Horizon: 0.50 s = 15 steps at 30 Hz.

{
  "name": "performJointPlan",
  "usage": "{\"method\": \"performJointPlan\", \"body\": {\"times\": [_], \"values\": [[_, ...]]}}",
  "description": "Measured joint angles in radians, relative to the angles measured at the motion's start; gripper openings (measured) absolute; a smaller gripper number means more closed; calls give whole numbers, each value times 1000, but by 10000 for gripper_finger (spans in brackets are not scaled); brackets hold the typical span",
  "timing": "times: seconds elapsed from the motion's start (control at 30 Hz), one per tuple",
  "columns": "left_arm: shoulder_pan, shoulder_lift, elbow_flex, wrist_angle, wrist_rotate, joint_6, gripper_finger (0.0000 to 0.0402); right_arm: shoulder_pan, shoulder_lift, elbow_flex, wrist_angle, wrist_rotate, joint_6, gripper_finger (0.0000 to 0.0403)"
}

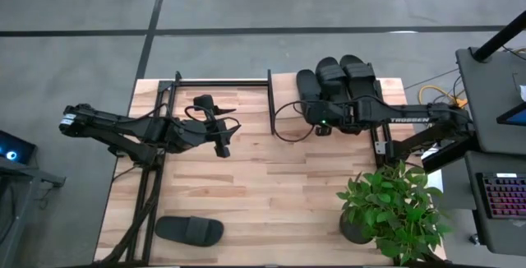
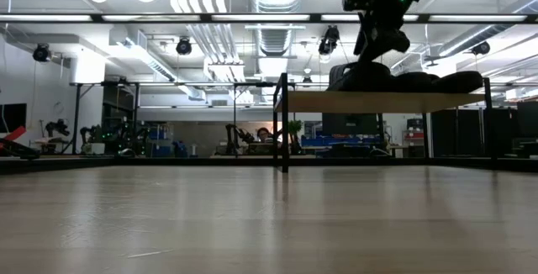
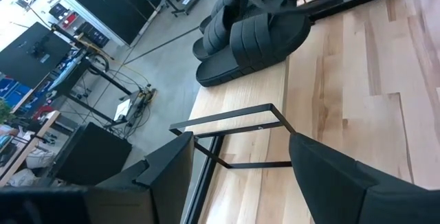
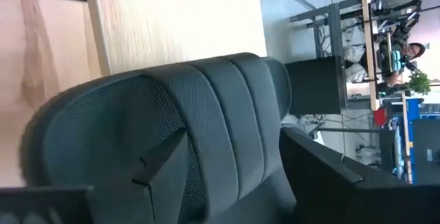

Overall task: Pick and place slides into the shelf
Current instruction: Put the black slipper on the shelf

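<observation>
Three black slides lie side by side on the shelf, a low wood plank on thin black frames at the table's far right; the low view shows them on its top. My right gripper hangs open over the leftmost of the three slides, one finger on each side of that slide's strap. Another slide rests sole down near the table's near left corner. My left gripper waits open and holding nothing above the table, left of the shelf. My right gripper comes slanting down from the table's right side, with the ribbed strap band of the leftmost slide between its open fingers. Whether either finger touches the strap, I cannot tell. The slide lies on the shelf top.
A bare black metal frame stands left of the shelf along the far edge. A potted plant takes up the near right corner. Bare wood lies across the table's middle and near side.
</observation>
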Motion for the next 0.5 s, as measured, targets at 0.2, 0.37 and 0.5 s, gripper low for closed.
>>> {"method": "performJointPlan", "body": {"times": [0.2, 0.37, 0.5], "values": [[0, 0, 0, 0, 0, -17, 224, 29, -9, 83, -129, -66, 79, 215], [0, 0, 0, -8, 31, -32, 224, 37, -20, 145, -199, -154, 175, 215], [0, -9, 6, -99, 144, -188, 224, 42, -38, 197, -197, -342, 253, 215]]}}
